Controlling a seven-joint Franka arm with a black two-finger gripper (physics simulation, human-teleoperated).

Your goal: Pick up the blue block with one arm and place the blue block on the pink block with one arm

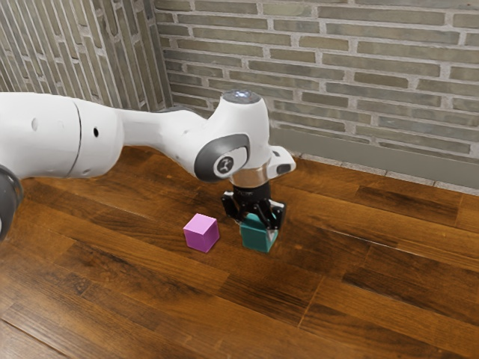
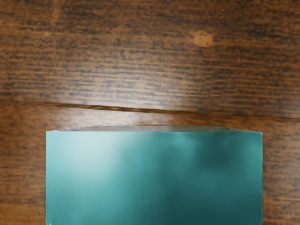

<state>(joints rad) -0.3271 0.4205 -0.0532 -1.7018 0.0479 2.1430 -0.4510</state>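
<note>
On the worktop, just beside the pink block, the fingers clasp the blue block from two sides; the blocks stand apart.

The pink block is the only obstacle I see on the table besides the blue block. The blue block is just beside it on the exterior view's right, with a narrow strip of bare wood between them. My gripper clasps the blue block from above. My arm comes in from the exterior view's left, high and behind the pink block, crowding that side. Straight above the pink block the air is open. In front of it the boards lie bare. The wall stands well behind it.
</note>
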